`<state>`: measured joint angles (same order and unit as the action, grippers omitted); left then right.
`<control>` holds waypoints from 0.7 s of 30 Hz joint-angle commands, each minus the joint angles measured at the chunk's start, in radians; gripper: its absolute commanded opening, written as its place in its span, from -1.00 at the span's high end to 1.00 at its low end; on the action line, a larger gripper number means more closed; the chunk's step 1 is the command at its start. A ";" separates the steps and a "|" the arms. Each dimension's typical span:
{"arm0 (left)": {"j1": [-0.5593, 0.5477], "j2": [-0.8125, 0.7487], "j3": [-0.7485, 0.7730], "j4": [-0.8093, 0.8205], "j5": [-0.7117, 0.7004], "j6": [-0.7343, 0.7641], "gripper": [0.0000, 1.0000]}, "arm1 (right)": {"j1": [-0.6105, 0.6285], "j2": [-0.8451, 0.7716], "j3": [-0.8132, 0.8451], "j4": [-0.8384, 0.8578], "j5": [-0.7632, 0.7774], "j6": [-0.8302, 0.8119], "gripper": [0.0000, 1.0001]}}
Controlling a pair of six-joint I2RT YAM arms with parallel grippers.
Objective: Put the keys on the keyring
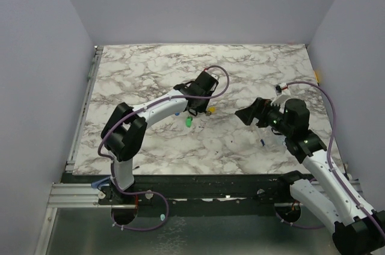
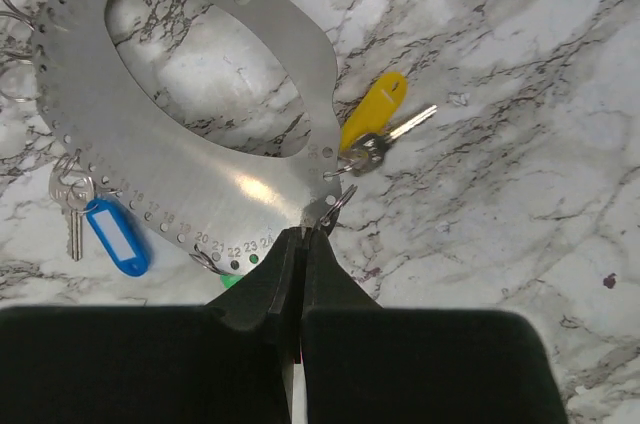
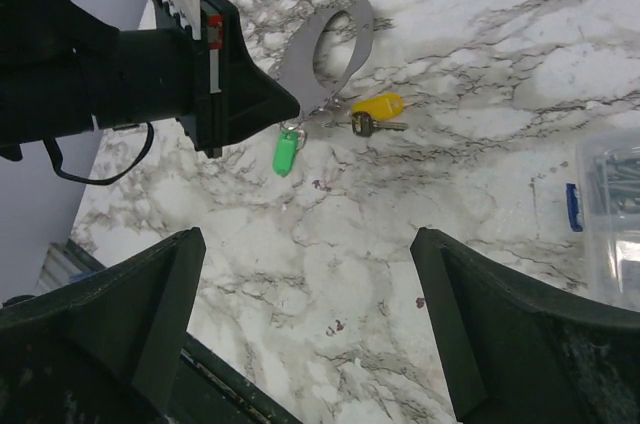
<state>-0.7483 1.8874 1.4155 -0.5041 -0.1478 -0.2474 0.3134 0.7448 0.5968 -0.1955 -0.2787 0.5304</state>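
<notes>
The keyring (image 2: 200, 174) is a flat grey metal hoop with numbered holes along its rim, lifted off the marble table. My left gripper (image 2: 303, 231) is shut on its pointed near edge. The blue key (image 2: 118, 236) hangs by a small ring at the hoop's left rim. The yellow key (image 2: 375, 109) lies just right of the hoop with its small ring touching the rim. The green key (image 2: 232, 281) is just below my left fingers. My right gripper (image 3: 305, 244) is open and empty above the table, facing the keyring (image 3: 362, 39), green key (image 3: 286, 154) and yellow key (image 3: 377, 106).
A clear plastic box (image 3: 610, 214) with metal parts stands at the right edge of the right wrist view. In the top view the left gripper (image 1: 195, 109) is mid-table and the right gripper (image 1: 249, 113) is to its right. Grey walls enclose the table.
</notes>
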 commanded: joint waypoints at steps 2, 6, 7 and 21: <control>-0.025 -0.112 0.013 -0.006 -0.064 0.048 1.00 | 0.004 0.041 -0.004 0.053 -0.108 0.005 -0.95; -0.030 -0.166 0.019 -0.008 -0.089 0.064 1.00 | 0.004 0.064 0.010 0.054 -0.122 0.002 -0.94; -0.030 -0.179 0.020 -0.008 -0.101 0.066 1.00 | 0.005 0.066 0.015 0.054 -0.122 -0.001 -0.94; -0.028 -0.446 -0.170 0.239 -0.083 0.243 1.00 | 0.006 0.084 0.093 0.098 -0.192 -0.077 -0.96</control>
<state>-0.7746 1.5558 1.3430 -0.4133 -0.2512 -0.0731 0.3134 0.8284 0.6483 -0.1490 -0.4126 0.4797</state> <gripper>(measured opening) 0.017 0.980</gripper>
